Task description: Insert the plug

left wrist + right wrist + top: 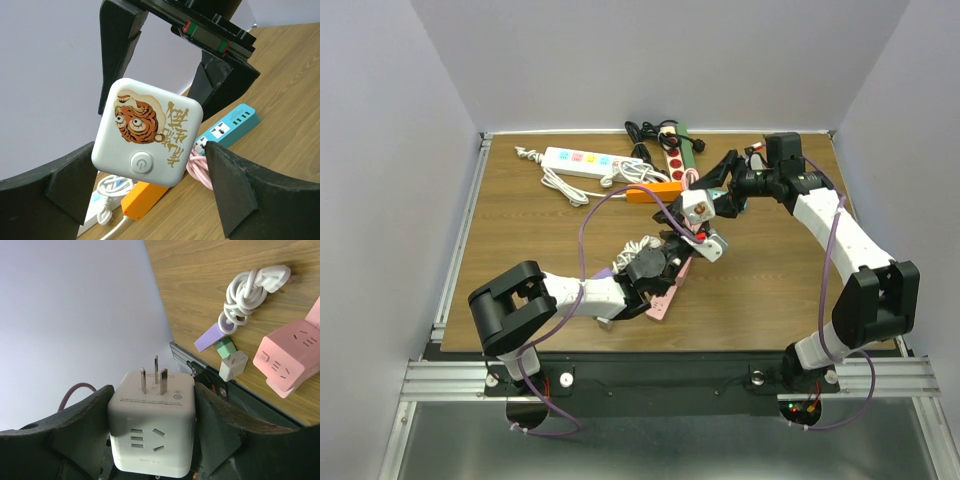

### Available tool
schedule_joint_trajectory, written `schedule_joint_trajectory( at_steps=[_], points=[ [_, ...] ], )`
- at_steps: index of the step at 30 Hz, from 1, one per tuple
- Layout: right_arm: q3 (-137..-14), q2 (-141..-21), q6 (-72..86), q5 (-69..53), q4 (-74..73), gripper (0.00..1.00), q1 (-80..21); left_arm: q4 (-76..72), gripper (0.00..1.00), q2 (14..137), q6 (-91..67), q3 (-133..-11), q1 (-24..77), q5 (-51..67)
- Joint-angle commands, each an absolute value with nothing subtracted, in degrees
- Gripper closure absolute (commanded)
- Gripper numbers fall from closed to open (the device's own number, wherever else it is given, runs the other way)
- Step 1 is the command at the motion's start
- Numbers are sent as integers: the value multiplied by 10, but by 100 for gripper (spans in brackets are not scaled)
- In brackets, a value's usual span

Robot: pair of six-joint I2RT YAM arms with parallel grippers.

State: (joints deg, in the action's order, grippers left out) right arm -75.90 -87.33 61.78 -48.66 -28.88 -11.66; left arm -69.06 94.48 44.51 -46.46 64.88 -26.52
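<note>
The white cube plug point(152, 440) is clamped by its side faces between the fingers of the right gripper point(153, 389), with its three prongs point(155, 375) pointing away from the wrist. It hangs in the air above the far end of the pink power strip point(665, 290), clear of it. The left gripper point(150, 147) is spread wide high above the table, level with the cube. Its fingers flank the cube's printed face, and no contact is evident.
</note>
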Motion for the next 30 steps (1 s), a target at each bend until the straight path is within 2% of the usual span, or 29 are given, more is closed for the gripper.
schedule_joint_trajectory(
  at_steps=[1,3,4,9,12,13,14,16,17,20,23,30],
  points=[
    [-751,-842,622,-535,-252,100,-120,-717,20,946,455,-478,652,-261],
    [-750,-841,618,-540,-253,100,-120,-719,30,942,452,-476,652,-257],
    [-749,-841,616,-540,-252,100,-120,-718,38,940,449,-473,653,-251],
    [-744,-840,592,-546,-254,100,-120,-687,57,938,435,-482,652,-236],
    [-733,-840,567,-545,-253,99,-120,-650,74,933,417,-491,652,-218],
    [-721,-841,562,-543,-254,95,-120,-643,100,930,410,-491,652,-212],
    [-715,-842,558,-542,-253,95,-120,-639,100,928,403,-490,652,-205],
    [-701,-847,535,-538,-252,81,-120,-620,100,925,382,-491,651,-182],
    [-690,-850,511,-534,-251,64,-120,-589,100,924,374,-494,649,-175],
    [-671,-855,476,-518,-250,36,-120,-536,100,912,324,-493,640,-141],
    [-662,-860,433,-494,-244,13,-120,-479,100,891,271,-488,629,-93],
    [-648,-885,401,-494,-211,9,-119,-438,100,874,206,-483,613,-29]
  ],
)
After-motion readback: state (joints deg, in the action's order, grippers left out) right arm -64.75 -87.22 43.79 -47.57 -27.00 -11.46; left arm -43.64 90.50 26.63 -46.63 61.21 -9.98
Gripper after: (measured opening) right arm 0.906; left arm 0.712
